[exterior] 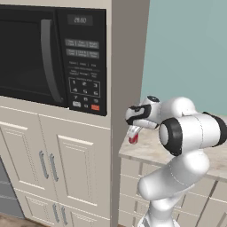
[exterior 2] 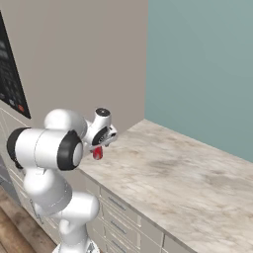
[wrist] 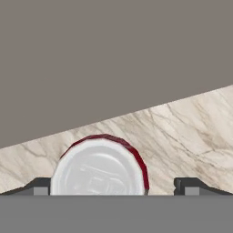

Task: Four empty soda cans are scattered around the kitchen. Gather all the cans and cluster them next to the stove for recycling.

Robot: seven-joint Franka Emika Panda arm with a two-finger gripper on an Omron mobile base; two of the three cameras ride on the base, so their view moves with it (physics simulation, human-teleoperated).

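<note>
A red soda can (exterior: 133, 139) (exterior 2: 98, 154) stands upright on the beige marbled counter (exterior: 153, 153) (exterior 2: 173, 173), close to the tall cabinet's side wall. My gripper (exterior: 134, 132) (exterior 2: 101, 144) hangs right over it, pointing down. In the hand view the can's pale lid with its red rim (wrist: 100, 169) lies between the two dark fingertips (wrist: 41, 186), nearer the left one. The jaws stand wide apart and open, with a gap only on the right side of the can. The stove is out of view.
The grey-beige cabinet side (exterior: 128, 66) (exterior 2: 74, 59) (wrist: 113, 54) rises just behind the can. A black microwave (exterior: 44, 57) is built into that cabinet above cream doors. The counter runs right along the teal wall (exterior 2: 207, 64).
</note>
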